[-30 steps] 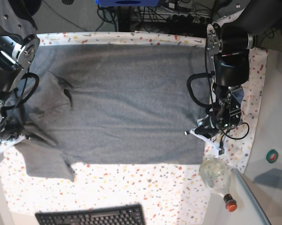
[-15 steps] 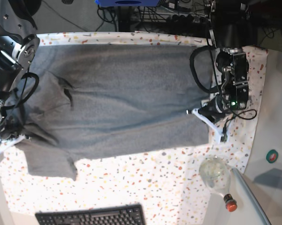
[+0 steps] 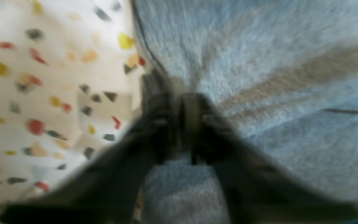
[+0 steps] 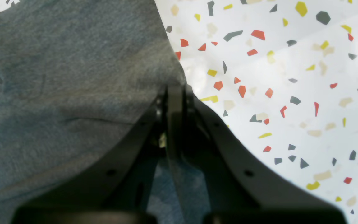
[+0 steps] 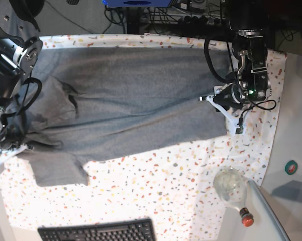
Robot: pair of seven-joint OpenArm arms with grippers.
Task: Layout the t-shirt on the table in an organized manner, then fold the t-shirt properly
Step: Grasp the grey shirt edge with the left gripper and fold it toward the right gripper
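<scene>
The t-shirt (image 5: 130, 100) lies spread across the upper half of the base view, on the table (image 5: 156, 201), its long axis running left to right across the frame. One sleeve hangs down at the lower left; the hem end sits at the right, where the lower edge of the cloth slants up toward the right instead of running straight.

At that right end the left gripper (image 5: 226, 111) sits on the hem edge, well above the corner. In the left wrist view the picture is blurred, but grey cloth (image 3: 259, 77) bunches up right at the fingertips and creases fan away from them; whether the jaws are closed on the fabric or starting to let go I cannot tell from the blur.

At the far left of the base view the right gripper (image 5: 4, 145) is down at the sleeve side. Its wrist view is sharp: the jaws are clenched together with a fold of the t-shirt (image 4: 73, 93) pinched between them, the speckled table (image 4: 275, 77) bare to the right of them.

So each arm is at one end of the long axis. To my eye the layout step is unfinished: the lower edge needs squaring, and the left gripper is the nearer one to that slanted hem corner.
</scene>
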